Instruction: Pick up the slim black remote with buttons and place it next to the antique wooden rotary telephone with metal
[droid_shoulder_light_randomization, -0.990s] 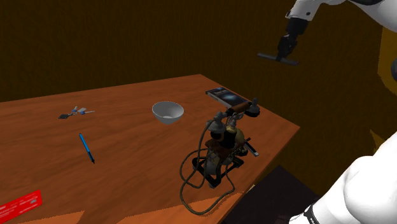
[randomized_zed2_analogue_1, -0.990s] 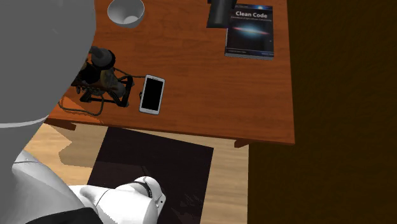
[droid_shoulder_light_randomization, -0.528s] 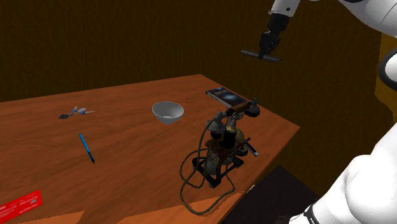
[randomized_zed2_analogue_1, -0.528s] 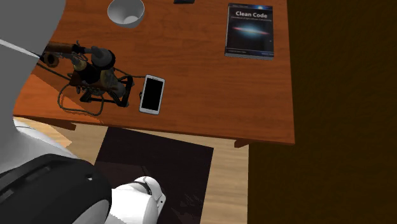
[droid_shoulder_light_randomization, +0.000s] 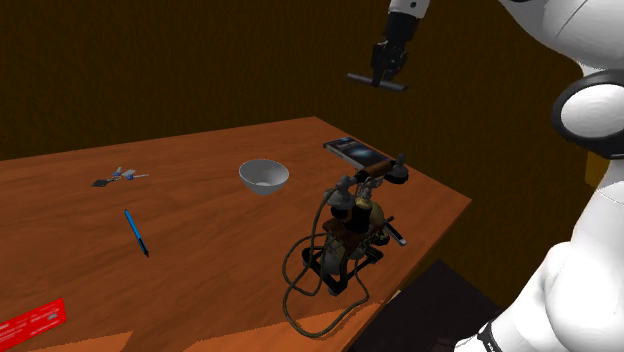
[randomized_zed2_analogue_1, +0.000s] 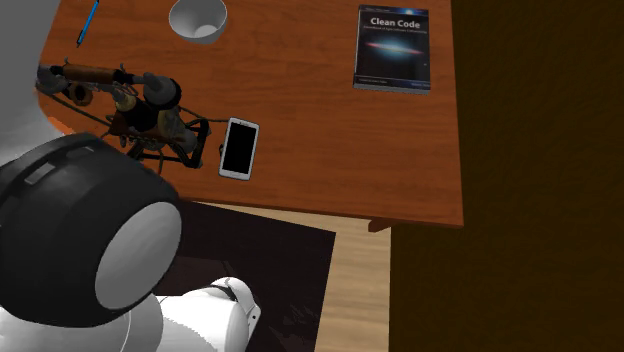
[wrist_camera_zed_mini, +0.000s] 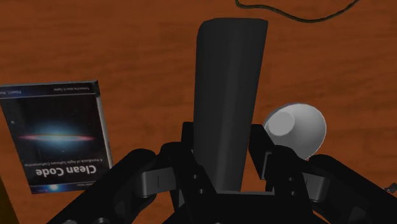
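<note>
My gripper (droid_shoulder_light_randomization: 383, 70) hangs high above the far end of the wooden table (droid_shoulder_light_randomization: 200, 230), shut on a slim black remote (droid_shoulder_light_randomization: 378, 81) that lies level across its fingers. In the wrist view the remote (wrist_camera_zed_mini: 229, 95) stands clasped between the two black fingers (wrist_camera_zed_mini: 261, 141) of the gripper (wrist_camera_zed_mini: 226, 153). The antique telephone (droid_shoulder_light_randomization: 350, 225), with a wooden handset, dark metal frame and looping cord, stands near the table's front corner. From the second exterior view the telephone (randomized_zed2_analogue_1: 140, 112) sits near the table's near edge.
A white bowl (droid_shoulder_light_randomization: 264, 174) and a "Clean Code" book (droid_shoulder_light_randomization: 355, 152) lie beyond the telephone, below the gripper. A smartphone (randomized_zed2_analogue_1: 239, 147) lies right beside the telephone. A blue pen (droid_shoulder_light_randomization: 135, 231), keys (droid_shoulder_light_randomization: 120, 178) and a red item (droid_shoulder_light_randomization: 30, 322) lie farther left.
The gripper has carried the remote higher and toward the shoulder view's left, over the table's far end. In the second exterior view the arm has swung clear of the telephone.
</note>
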